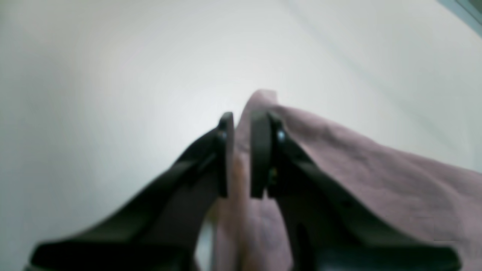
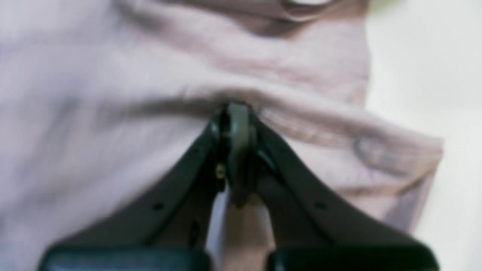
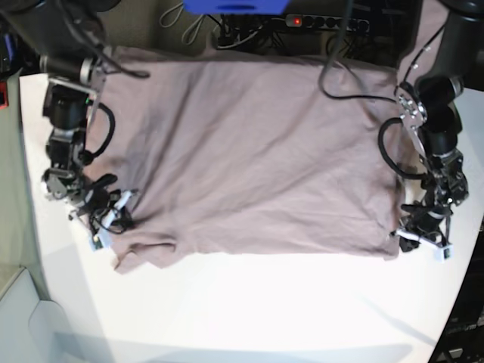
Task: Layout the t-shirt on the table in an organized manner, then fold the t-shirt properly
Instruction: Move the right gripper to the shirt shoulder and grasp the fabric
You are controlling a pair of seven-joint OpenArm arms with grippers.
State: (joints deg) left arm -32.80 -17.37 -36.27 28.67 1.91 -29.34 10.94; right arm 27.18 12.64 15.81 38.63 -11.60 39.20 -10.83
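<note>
The mauve-pink t-shirt (image 3: 249,159) lies spread wide over the white table (image 3: 265,302), hem edge toward the front, a sleeve (image 3: 144,253) poking out at front left. My left gripper (image 3: 408,233) sits at the shirt's front right corner. In the left wrist view its fingers (image 1: 241,116) straddle a raised ridge of the t-shirt (image 1: 357,169) in a narrow gap. My right gripper (image 3: 113,215) is at the shirt's left edge near the sleeve. In the right wrist view its fingers (image 2: 238,109) are shut on a fold of the t-shirt (image 2: 113,75).
Bare white tabletop runs along the front of the shirt. A power strip (image 3: 325,21) with a red light, a blue object (image 3: 234,6) and cables lie beyond the far edge. The table's edge (image 1: 463,11) shows at the top right of the left wrist view.
</note>
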